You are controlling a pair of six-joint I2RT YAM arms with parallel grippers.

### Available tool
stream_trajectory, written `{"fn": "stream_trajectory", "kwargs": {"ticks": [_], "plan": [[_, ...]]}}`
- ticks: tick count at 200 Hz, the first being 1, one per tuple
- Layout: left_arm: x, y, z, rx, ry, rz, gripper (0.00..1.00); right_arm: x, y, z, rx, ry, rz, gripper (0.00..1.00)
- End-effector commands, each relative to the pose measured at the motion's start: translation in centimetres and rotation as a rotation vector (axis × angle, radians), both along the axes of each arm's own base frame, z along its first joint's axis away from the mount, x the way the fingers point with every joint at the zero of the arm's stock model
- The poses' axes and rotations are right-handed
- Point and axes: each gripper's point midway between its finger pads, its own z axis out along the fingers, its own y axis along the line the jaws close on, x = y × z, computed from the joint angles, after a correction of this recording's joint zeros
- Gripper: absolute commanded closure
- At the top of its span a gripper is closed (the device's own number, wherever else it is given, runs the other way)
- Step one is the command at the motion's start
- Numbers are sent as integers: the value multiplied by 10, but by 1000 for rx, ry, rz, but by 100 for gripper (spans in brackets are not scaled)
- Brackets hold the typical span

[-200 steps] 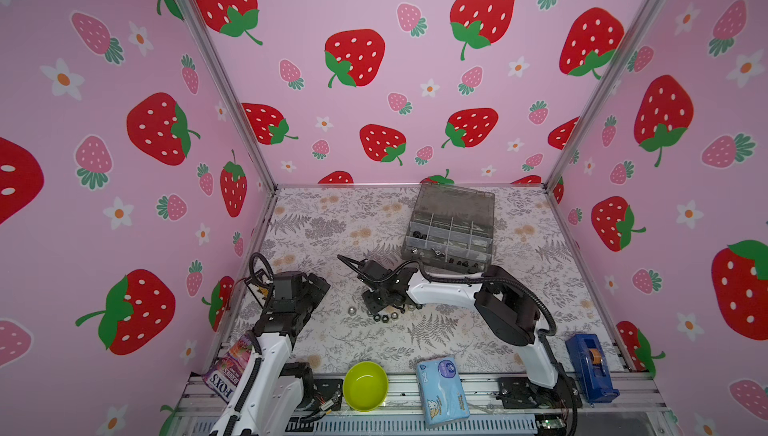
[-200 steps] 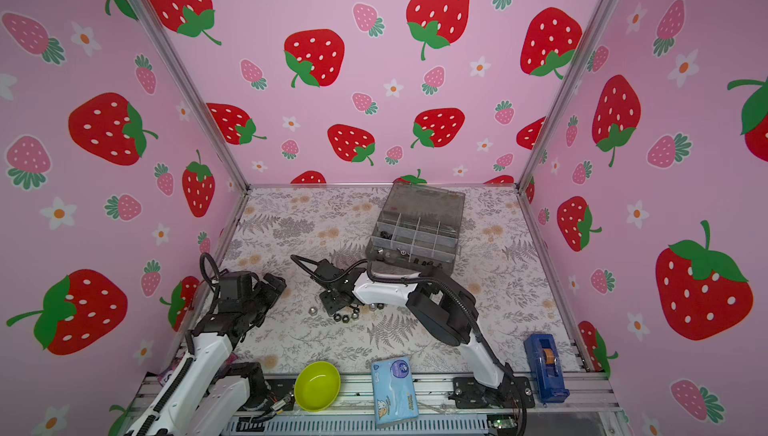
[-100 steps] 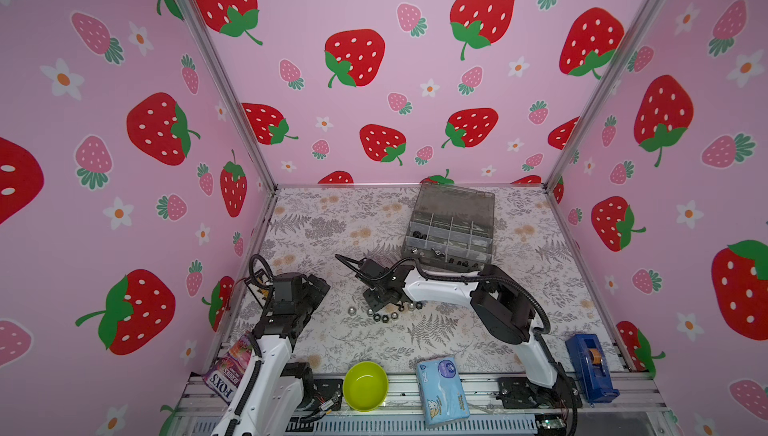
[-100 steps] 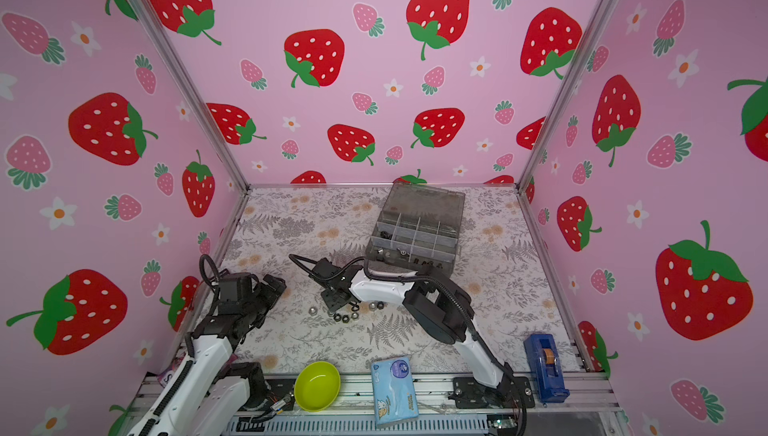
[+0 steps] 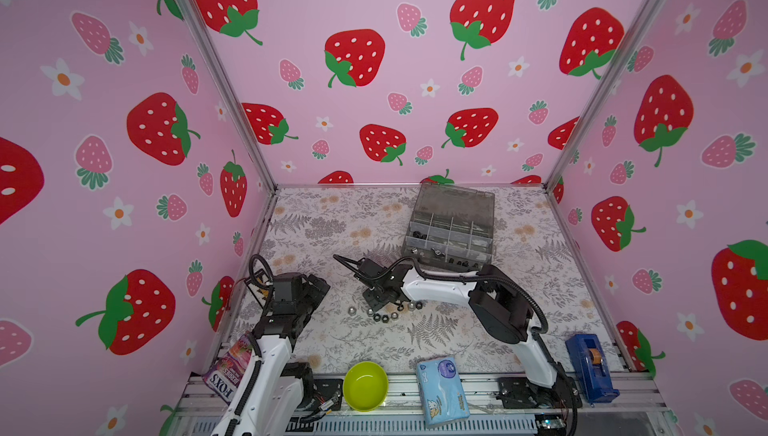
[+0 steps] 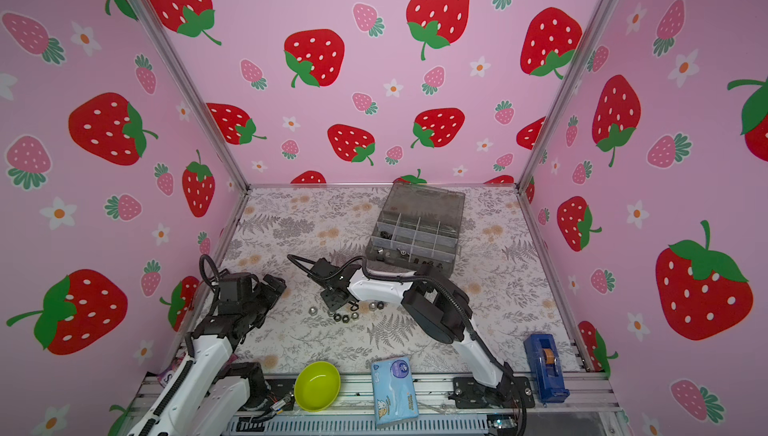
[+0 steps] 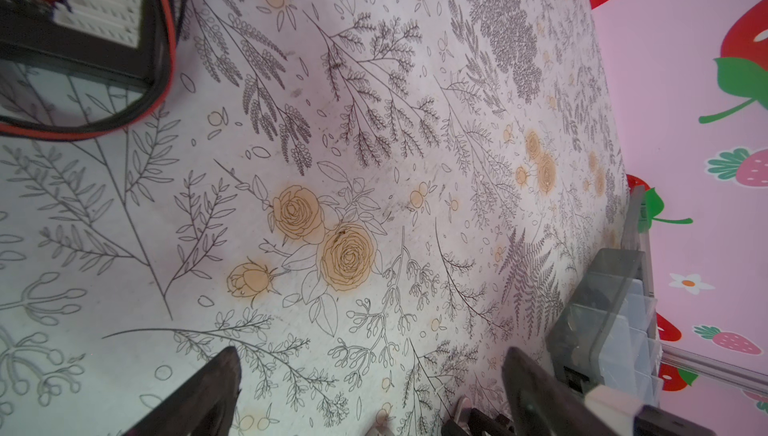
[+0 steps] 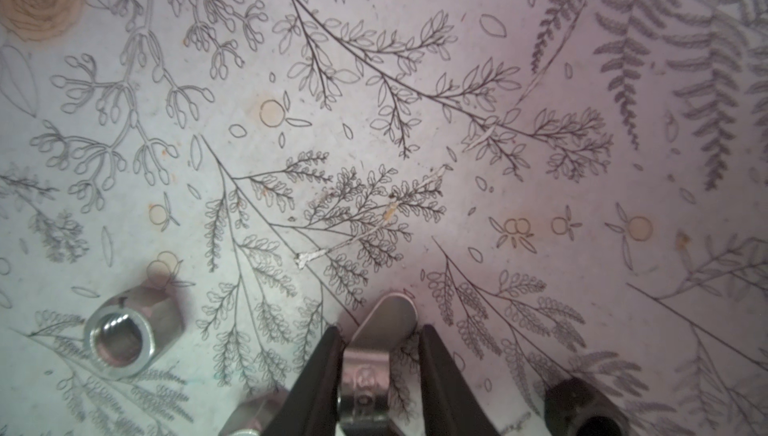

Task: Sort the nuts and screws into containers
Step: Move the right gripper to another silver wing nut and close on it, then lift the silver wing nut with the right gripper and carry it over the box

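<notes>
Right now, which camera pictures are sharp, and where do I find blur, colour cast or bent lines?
Right wrist view: sharp on the wing nut and hex nut, glare on both; cast runs green to pink. Left wrist view: the fingers of the left gripper are blurred. Both top views: frame posts splay outward.

Box sitting at the back, nuts lying mid-mat.
The box is standing right of centre on the mat, and the nuts are lying in a row before it. A wing nut among them is sitting between the right gripper's fingers. Bowl, tissue pack and tape dispenser are lining the front rail, left to right.
</notes>
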Motion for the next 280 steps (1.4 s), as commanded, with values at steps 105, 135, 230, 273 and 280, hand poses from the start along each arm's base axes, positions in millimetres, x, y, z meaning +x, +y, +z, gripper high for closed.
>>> {"fn": "stream_trajectory", "kwargs": {"ticks": [105,135,230,273,280], "plan": [[4,1,5,-2,-5,5,1,-14,-24,-14,-116,25,22,90],[2,1,5,3,-1,2,1,8,-26,27,-52,-51,-2,92],[0,2,12,12,-14,4,1,115,-128,110,16,-230,-263,94],[0,1,11,9,-10,3,1,141,-161,99,37,-182,-311,94],[0,2,11,9,-10,3,1,144,-163,96,43,-172,-315,94]]}}
